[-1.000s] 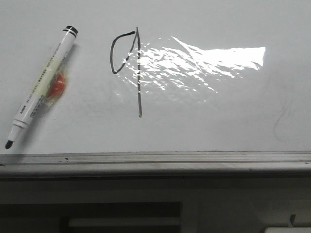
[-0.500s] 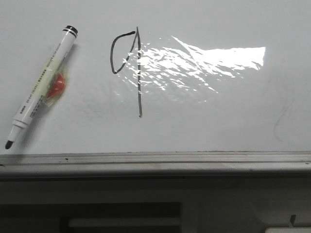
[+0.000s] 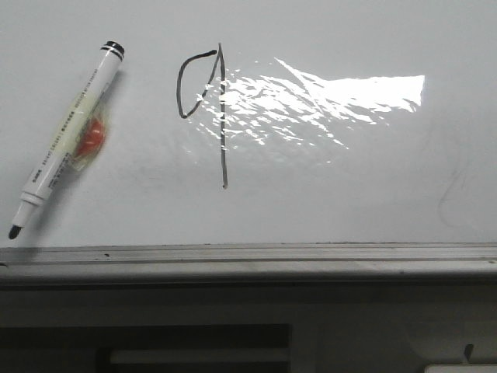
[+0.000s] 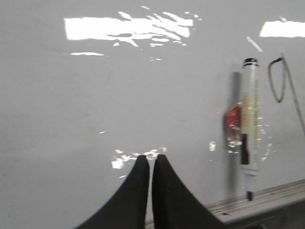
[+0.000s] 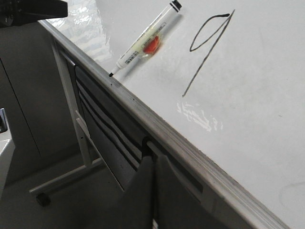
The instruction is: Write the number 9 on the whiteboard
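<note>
Glossy and wrinkled under glare, the whiteboard (image 3: 349,179) carries the number 9 (image 3: 208,109) left of centre, its loop joined to a long stem. Your marker (image 3: 66,140) lies uncapped and released at the far left, tip toward the grey edge rail (image 3: 248,254); judged, writing is complete. Your left gripper (image 4: 150,160) hangs with fingers together, empty, beside the marker. Your right gripper (image 5: 155,164) is likewise closed on nothing, off the board's near edge.

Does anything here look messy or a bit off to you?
A few small things. The marker lies uncapped on the whiteboard, tip near the edge rail, with a red blob stuck to its barrel. The number 9 has a loop that doesn't quite close. Faint grey smudges sit at the right.
</note>
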You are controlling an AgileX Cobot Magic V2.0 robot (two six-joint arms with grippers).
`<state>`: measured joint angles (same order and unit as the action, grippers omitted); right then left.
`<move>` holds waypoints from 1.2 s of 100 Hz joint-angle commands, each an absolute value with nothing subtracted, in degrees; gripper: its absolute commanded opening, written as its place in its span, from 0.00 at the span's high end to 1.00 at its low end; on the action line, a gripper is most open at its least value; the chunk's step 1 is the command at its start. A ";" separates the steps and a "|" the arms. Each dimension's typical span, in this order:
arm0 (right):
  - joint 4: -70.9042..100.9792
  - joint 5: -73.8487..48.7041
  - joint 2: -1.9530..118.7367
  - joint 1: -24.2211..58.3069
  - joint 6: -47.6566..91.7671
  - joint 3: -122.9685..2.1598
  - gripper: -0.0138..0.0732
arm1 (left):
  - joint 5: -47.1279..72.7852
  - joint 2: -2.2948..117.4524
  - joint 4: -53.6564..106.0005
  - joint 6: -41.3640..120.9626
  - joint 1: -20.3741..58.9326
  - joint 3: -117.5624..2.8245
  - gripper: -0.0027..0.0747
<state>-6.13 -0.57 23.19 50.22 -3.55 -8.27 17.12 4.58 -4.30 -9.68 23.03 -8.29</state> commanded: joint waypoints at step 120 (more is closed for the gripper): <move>-6.87 4.07 23.41 50.16 -3.54 -9.69 0.91 | 15.51 -1.82 0.00 2.27 2.88 1.14 0.99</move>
